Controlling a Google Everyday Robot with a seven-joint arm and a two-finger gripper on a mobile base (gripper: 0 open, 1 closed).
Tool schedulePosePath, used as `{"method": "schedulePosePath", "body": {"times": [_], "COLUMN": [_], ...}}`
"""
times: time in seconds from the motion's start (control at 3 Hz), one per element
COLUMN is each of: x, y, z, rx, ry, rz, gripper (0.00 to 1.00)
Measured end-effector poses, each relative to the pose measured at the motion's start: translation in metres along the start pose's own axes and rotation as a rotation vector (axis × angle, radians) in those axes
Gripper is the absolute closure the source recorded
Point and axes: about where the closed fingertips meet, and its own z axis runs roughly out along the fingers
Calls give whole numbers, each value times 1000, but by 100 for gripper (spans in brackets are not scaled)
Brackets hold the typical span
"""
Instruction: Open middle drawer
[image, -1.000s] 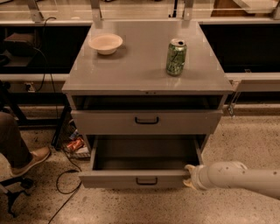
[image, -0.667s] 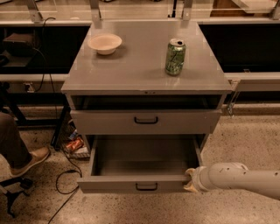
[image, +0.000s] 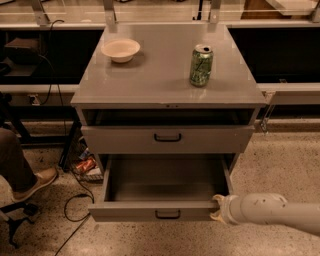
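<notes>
The middle drawer (image: 125, 212) stands pulled well out of the table (image: 165, 80) toward the near side, with its empty grey interior exposed and its black loop handle (image: 167, 214) at the centre of the front panel. Compared with a second ago, the front panel sits slightly nearer, so the drawer has travelled further out. The gripper (image: 218, 208) sits against the right end of that front panel, with the white arm (image: 275, 212) extending off to the right. Whether the jaws are open or closed on the panel edge cannot be told. The upper drawer (image: 125, 140) is only slightly out. On the table top, a white bowl (image: 120, 49) stands far left and a green can (image: 201, 65) far right. Judged from the drawer's extension, the task is well under way; more pulling, then a release and retreat appear to remain.
</notes>
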Motion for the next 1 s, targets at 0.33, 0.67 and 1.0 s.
{"method": "schedulePosePath", "body": {"times": [0.33,0.67,1.0], "x": [6,4,13], "y": [24,23,52], "z": [-4,-9,-10], "rx": [1,1,-1], "ry": [-17,-17,-34], "rz": [40,41,91], "gripper": [100,100,100]}}
